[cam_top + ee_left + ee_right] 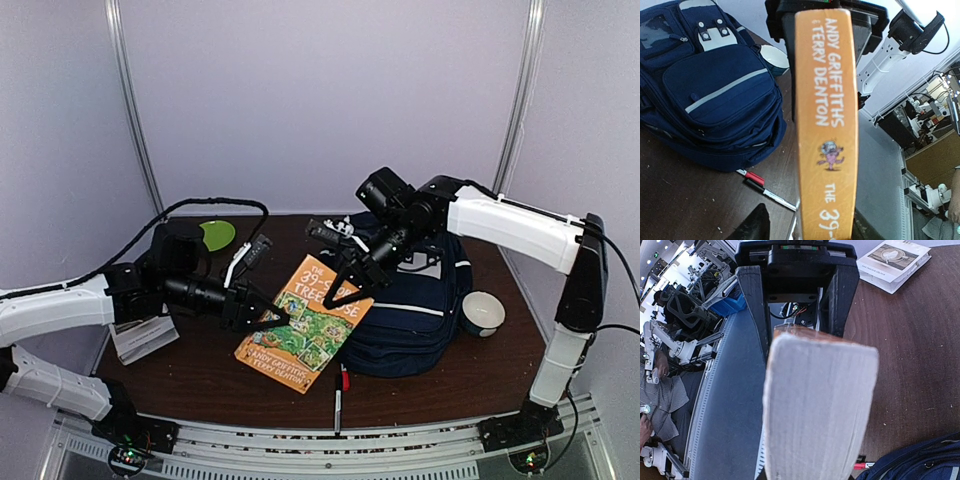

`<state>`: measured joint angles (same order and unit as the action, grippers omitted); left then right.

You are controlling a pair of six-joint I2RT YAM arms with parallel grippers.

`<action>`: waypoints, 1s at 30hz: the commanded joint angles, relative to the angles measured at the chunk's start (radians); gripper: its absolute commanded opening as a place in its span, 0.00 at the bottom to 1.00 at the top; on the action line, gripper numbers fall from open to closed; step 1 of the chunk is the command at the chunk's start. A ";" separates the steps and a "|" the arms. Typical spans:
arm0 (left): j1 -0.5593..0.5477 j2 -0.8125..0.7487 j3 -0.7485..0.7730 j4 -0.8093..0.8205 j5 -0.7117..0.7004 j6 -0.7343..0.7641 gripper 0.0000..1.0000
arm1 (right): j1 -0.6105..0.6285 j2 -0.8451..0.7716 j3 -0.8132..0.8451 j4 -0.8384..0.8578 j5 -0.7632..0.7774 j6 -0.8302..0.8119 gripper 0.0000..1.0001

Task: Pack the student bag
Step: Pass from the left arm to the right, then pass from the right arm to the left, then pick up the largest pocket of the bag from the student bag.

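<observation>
Left gripper point(268, 318) was clamped on the spine-side corner of the book point(310, 325). Right gripper point(345, 290) was pinching the opposite page edge, with its fingers straddling the paper block. So both arms were grasping the one book, and it looked tilted. I couldn't tell whether the low corner was resting on the table point(200, 375).

Student bag point(420, 310) lay flat at 3 o'clock of the book, touching or just under its right edge, front pocket up. No open compartment showed in any view, and the zips looked closed from the left wrist.

Other items:
- marker point(339, 392) at 6 o'clock of the book
- bowl point(483, 312) at 3 o'clock of the bag
- green plate point(216, 235) at 11 o'clock
- booklet point(142, 338) at 9 o'clock

My read on the step: book picked up and mid-handover, not yet packed. The next move likely needs one arm to take the book alone while the other opens the bag's mouth. Otherwise there's nowhere to insert it.
</observation>
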<state>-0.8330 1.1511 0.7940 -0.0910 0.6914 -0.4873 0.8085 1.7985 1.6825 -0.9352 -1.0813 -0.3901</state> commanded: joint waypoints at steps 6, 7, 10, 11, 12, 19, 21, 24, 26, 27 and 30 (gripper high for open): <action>-0.014 0.020 -0.044 0.092 -0.039 0.059 0.60 | -0.097 -0.044 0.041 0.037 -0.148 0.082 0.00; -0.021 0.026 -0.041 0.092 -0.043 0.062 0.60 | -0.100 -0.044 0.042 0.042 -0.150 0.090 0.00; -0.032 0.041 -0.036 0.107 -0.039 0.064 0.48 | -0.107 -0.039 0.031 0.082 -0.155 0.135 0.00; -0.032 0.044 -0.037 0.115 -0.035 0.063 0.40 | -0.107 -0.038 0.028 0.087 -0.143 0.139 0.00; -0.032 0.045 -0.038 0.124 -0.029 0.059 0.32 | -0.107 -0.036 0.025 0.092 -0.121 0.142 0.00; -0.032 0.070 -0.089 0.268 0.003 -0.041 0.03 | -0.173 -0.136 -0.088 0.151 0.116 0.144 0.54; -0.032 0.061 -0.124 0.328 -0.004 -0.087 0.03 | -0.223 -0.201 -0.144 0.178 0.161 0.133 0.61; -0.032 0.032 -0.146 0.303 -0.082 -0.118 0.00 | -0.270 -0.292 -0.214 0.151 0.355 0.028 0.62; -0.032 0.010 -0.145 0.241 -0.154 -0.124 0.00 | -0.269 -0.369 -0.313 0.184 0.492 -0.041 0.60; -0.031 0.000 -0.145 0.205 -0.191 -0.131 0.00 | -0.267 -0.411 -0.381 0.226 0.551 -0.058 0.57; -0.031 -0.012 -0.143 0.165 -0.267 -0.159 0.00 | -0.261 -0.500 -0.523 0.274 0.652 -0.117 0.48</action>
<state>-0.8650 1.1912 0.6346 0.0288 0.5465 -0.6018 0.5316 1.3762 1.3033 -0.7258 -0.6670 -0.3897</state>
